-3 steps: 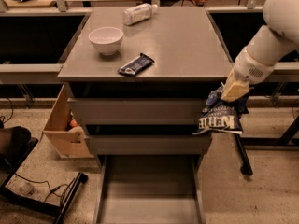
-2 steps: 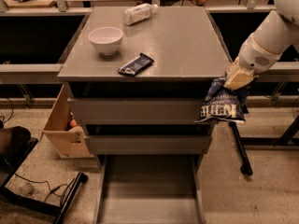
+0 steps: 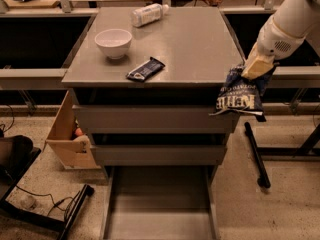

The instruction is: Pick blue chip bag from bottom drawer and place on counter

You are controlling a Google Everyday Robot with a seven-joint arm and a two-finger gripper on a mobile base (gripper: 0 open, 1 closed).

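My gripper (image 3: pixel 254 70) is shut on the top of the blue chip bag (image 3: pixel 240 95). The bag hangs in the air just off the right edge of the counter (image 3: pixel 190 44), its top about level with the counter surface and its lower part in front of the top drawer's right end. The bag is dark blue foil with white block lettering. The bottom drawer (image 3: pixel 159 209) is pulled out at the foot of the cabinet, its grey floor bare. My white arm reaches in from the upper right.
On the counter stand a white bowl (image 3: pixel 113 42), a flat dark snack-bar wrapper (image 3: pixel 145 68) and a lying plastic bottle (image 3: pixel 149 13). Two shut grey drawers (image 3: pixel 155 119) sit above the open one. A cardboard box (image 3: pixel 70 129) stands left of the cabinet; a black stand leg (image 3: pixel 256 154) lies at right.
My gripper has lifted the chip bag upward and slightly right, from beside the upper drawers to about counter-edge height.
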